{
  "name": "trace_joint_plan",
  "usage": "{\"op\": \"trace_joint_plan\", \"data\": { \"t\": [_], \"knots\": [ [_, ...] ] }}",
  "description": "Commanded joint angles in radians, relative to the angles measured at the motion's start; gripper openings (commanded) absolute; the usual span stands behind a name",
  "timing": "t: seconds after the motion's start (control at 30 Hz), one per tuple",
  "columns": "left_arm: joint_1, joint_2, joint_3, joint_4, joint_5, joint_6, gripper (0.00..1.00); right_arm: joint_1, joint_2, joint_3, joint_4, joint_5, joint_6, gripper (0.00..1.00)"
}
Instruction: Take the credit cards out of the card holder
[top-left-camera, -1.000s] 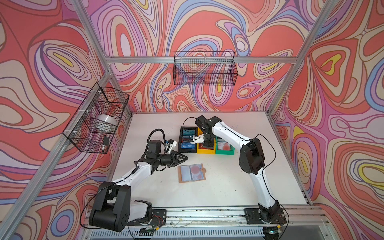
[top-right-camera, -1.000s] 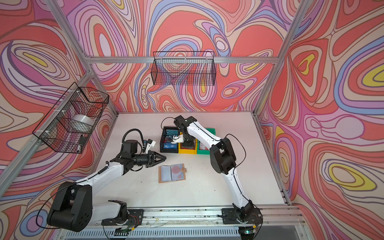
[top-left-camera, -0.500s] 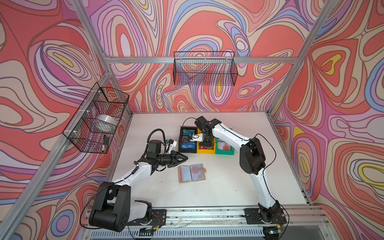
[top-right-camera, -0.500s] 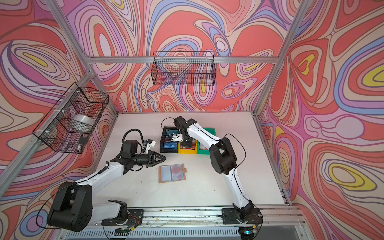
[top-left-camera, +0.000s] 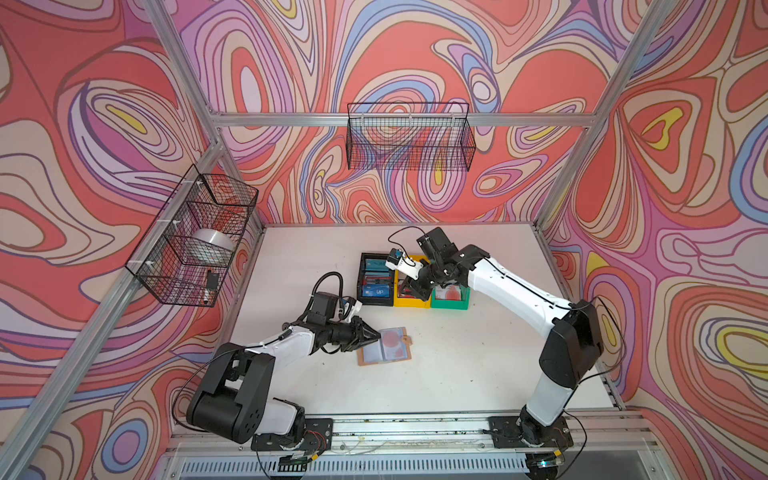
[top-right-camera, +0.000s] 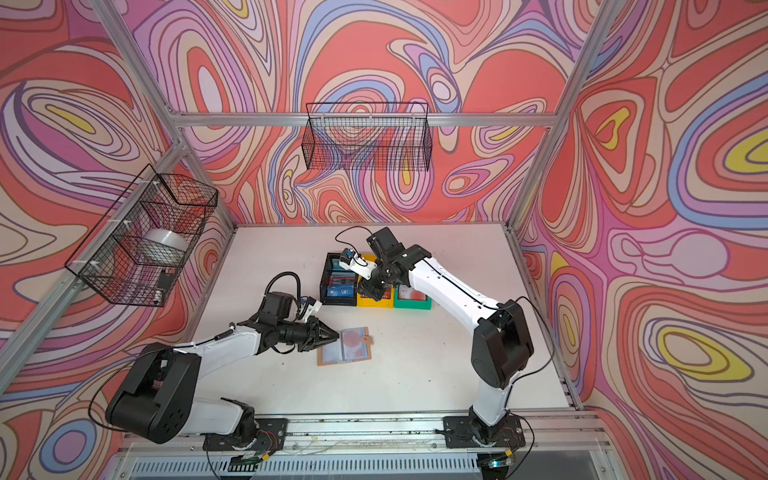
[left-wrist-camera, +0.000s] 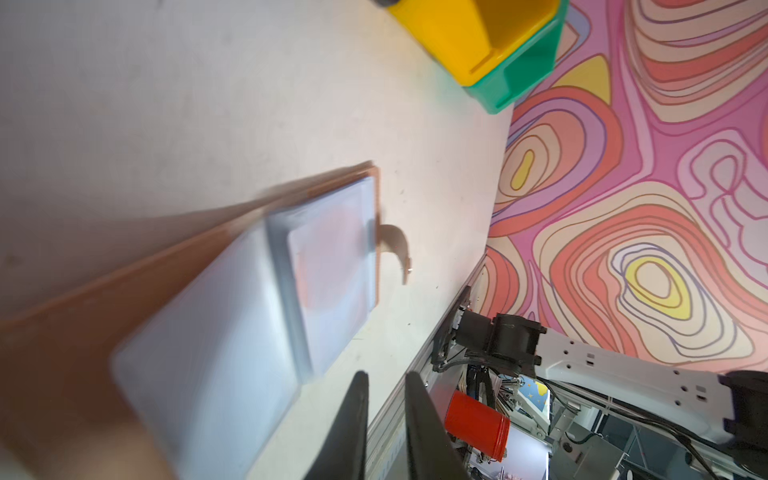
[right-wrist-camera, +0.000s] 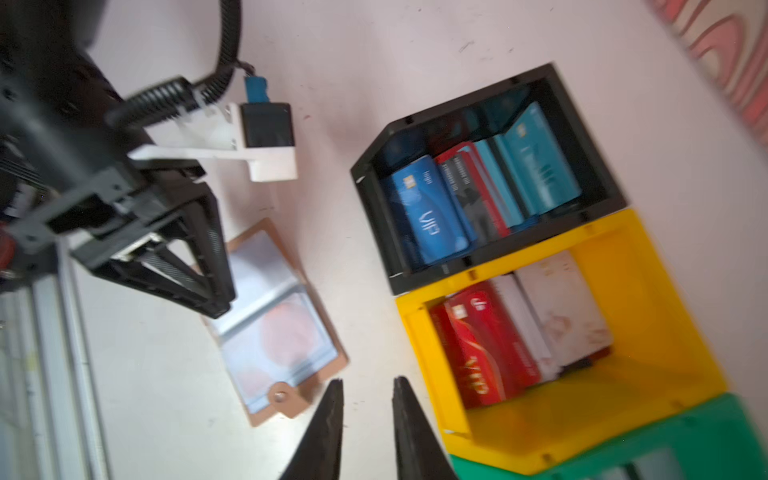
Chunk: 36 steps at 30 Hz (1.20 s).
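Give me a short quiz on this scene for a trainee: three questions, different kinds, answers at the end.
1. True or false: the card holder lies open on the table.
2. Which bin holds the blue VIP card? A black, B yellow, C green.
3. Fill in: the gripper nearest the card holder is the ___ one.

Key
1. True.
2. A, the black bin.
3. Left: the left gripper is at its edge.
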Motion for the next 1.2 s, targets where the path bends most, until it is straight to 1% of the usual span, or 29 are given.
{"op": "trace_joint_plan", "data": {
  "t": [0.0,0.1,0.17,0.27,0.47,0.67,0.83,1.17],
  "knots": [
    [-0.002,0.042,-0.053,0.061,-0.054,-0.072,0.17,0.016,0.03,-0.147,0.06,-0.154,0.13,0.23],
    [-0.003,0.047,-0.066,0.071,-0.078,-0.088,0.17,0.019,0.026,-0.232,0.133,-0.203,0.199,0.22],
    [-0.004,0.046,-0.056,0.032,-0.099,-0.073,0.17,0.021,0.026,-0.256,0.161,-0.228,0.222,0.22],
    [-0.004,0.05,-0.041,-0.01,-0.124,-0.056,0.17,0.021,0.045,-0.263,0.183,-0.243,0.235,0.23],
    [-0.005,0.068,-0.024,-0.058,-0.162,-0.034,0.17,0.033,0.146,-0.238,0.175,-0.258,0.253,0.22],
    [-0.012,0.079,-0.03,-0.049,-0.164,-0.034,0.17,0.035,0.185,-0.273,0.222,-0.242,0.28,0.22],
    [-0.011,0.086,-0.03,-0.045,-0.163,-0.029,0.17,0.035,0.202,-0.276,0.213,-0.212,0.285,0.22],
    [-0.012,0.107,-0.027,-0.026,-0.146,-0.022,0.17,0.035,0.246,-0.273,0.203,-0.199,0.289,0.22]
  ]
}}
